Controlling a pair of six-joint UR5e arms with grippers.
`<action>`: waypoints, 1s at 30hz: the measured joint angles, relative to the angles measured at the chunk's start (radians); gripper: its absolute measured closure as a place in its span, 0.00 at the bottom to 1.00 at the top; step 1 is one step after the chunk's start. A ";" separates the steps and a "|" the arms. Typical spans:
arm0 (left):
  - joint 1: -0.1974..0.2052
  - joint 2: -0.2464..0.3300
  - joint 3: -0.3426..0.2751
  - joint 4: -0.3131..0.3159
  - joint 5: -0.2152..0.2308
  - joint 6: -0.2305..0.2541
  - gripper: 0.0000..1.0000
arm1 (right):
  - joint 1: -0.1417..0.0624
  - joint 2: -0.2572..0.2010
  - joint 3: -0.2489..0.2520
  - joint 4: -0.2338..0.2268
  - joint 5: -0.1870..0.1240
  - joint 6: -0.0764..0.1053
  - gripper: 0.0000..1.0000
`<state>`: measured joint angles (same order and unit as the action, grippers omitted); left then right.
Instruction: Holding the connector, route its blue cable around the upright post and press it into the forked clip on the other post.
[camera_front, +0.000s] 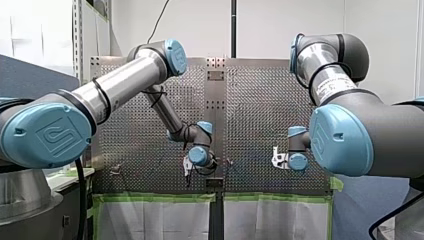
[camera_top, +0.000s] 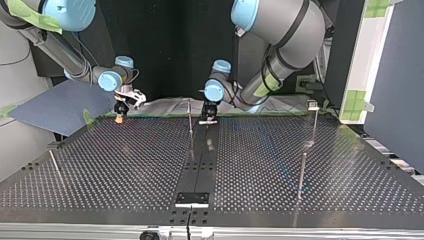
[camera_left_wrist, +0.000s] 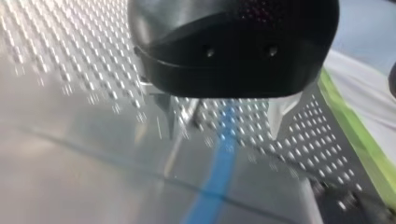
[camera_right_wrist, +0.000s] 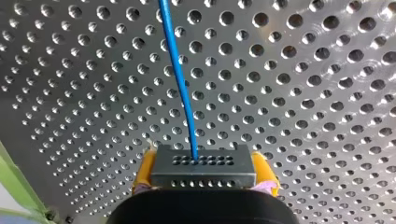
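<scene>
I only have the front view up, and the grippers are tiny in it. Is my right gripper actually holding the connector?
Observer: Yes. The right wrist view shows the right gripper clamped on the dark connector with its yellow pads.
Operator: Where does the cable run from it?
Observer: The blue cable leaves the connector's face and runs straight ahead over the perforated table; no post shows there.
Operator: And my left gripper?
Observer: The left wrist view shows the left gripper open, the cable passing under the gap between its fingers.
</scene>
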<state>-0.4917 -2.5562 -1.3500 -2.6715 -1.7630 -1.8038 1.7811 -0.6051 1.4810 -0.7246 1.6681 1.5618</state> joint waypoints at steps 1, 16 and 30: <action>-0.003 0.009 -0.009 0.008 0.009 0.009 0.00 | 0.000 0.000 0.000 0.003 0.000 0.000 0.98; -0.048 0.048 -0.141 0.023 0.078 0.140 0.00 | 0.002 0.000 0.000 0.032 0.000 0.000 0.98; -0.092 0.107 -0.179 0.022 0.062 0.169 0.00 | 0.002 0.001 0.000 0.043 -0.001 0.006 0.98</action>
<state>-0.5839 -2.4493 -1.5290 -2.6493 -1.7014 -1.6352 1.7833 -0.6042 1.4813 -0.6813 1.6675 1.5679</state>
